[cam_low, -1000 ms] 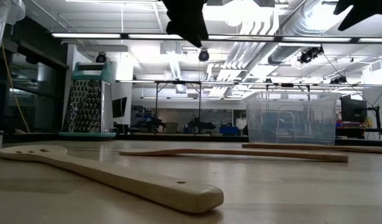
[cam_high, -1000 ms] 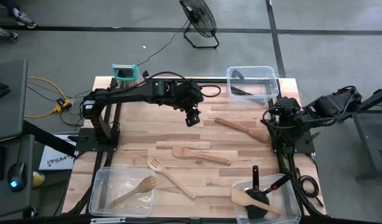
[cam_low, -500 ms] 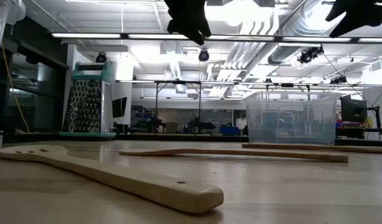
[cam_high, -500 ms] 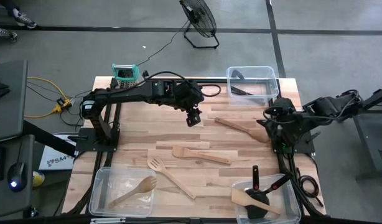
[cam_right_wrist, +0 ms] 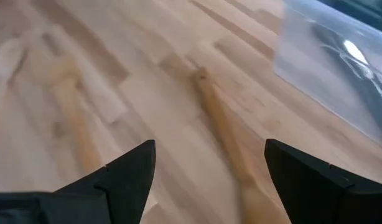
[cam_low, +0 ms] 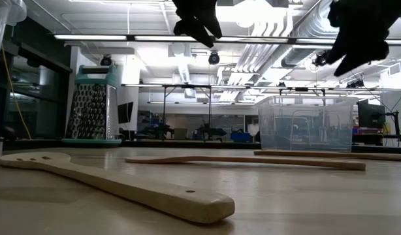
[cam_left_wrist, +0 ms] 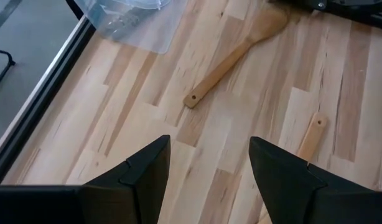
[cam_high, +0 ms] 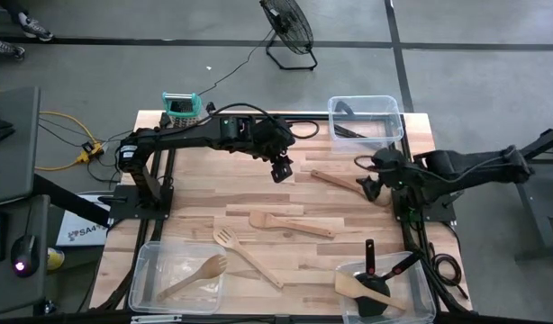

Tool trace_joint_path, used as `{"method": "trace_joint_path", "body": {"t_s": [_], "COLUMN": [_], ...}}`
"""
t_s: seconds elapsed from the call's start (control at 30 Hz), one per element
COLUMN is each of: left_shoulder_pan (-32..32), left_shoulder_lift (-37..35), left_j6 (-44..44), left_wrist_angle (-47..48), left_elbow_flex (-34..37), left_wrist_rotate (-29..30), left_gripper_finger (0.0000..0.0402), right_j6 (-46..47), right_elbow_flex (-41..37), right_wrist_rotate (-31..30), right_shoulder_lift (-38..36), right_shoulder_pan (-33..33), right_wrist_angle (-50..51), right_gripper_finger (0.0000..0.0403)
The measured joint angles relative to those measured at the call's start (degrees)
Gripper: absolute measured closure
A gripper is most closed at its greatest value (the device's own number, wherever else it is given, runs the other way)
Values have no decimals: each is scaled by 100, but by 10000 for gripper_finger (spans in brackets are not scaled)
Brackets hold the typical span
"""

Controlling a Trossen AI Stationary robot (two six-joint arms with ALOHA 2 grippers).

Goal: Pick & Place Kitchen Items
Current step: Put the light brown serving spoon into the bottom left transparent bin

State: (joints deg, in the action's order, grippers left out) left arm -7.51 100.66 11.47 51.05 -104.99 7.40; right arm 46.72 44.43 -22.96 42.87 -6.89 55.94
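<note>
Seen from straight above, the left gripper (cam_high: 278, 170) hangs over the middle of the wooden table (cam_high: 195, 193), fingers parted and empty. The right gripper (cam_high: 371, 184) reaches in from the table's right edge, jaws spread wide with nothing between them, over the broad end of a wooden spatula (cam_high: 349, 184), which it partly hides. A second wooden spatula (cam_high: 290, 223) lies mid-table, a slotted wooden turner (cam_high: 247, 256) nearer the front. A wooden spoon (cam_high: 192, 275) lies in the front-left clear bin (cam_high: 149, 261); the front-right bin (cam_high: 424, 286) holds a wooden spatula (cam_high: 367, 288) and black turners (cam_high: 374, 270), overlapped and hard to separate. Thin dark tools in the back bin (cam_high: 365, 105) are too small to identify. A box grater (cam_high: 180, 107) stands at the back left.

At table height, both arms are cut off by the top edge: the left gripper (cam_low: 196, 25) and right gripper (cam_low: 357, 40) show only as dark shapes. The slotted turner (cam_low: 115, 183) lies nearest, the second spatula (cam_low: 246, 160) behind it, with the grater (cam_low: 93, 108) and back bin (cam_low: 306, 124) beyond.

The left wrist camera shows its own fingers (cam_left_wrist: 144, 171) apart above bare wood, the first spatula (cam_left_wrist: 236, 55) ahead and a second handle (cam_left_wrist: 309, 137) half covered by a finger.

The right wrist view is blurred: spread fingers (cam_right_wrist: 125, 171), a wooden handle (cam_right_wrist: 219, 121) between them on the table, the back bin (cam_right_wrist: 334, 68) beyond.
</note>
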Motion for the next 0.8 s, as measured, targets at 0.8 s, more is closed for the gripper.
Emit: {"method": "trace_joint_path", "body": {"t_s": [0.8], "left_shoulder_pan": [0], "left_shoulder_lift": [-2], "left_j6": [750], "left_wrist_angle": [-38], "left_elbow_flex": [0], "left_wrist_rotate": [61], "left_gripper_finger": [187], "right_j6": [-4343], "right_elbow_flex": [-62], "right_wrist_rotate": [2167], "right_shoulder_lift": [2748], "right_shoulder_pan": [2644], "right_wrist_angle": [-375], "right_gripper_finger": [109]}}
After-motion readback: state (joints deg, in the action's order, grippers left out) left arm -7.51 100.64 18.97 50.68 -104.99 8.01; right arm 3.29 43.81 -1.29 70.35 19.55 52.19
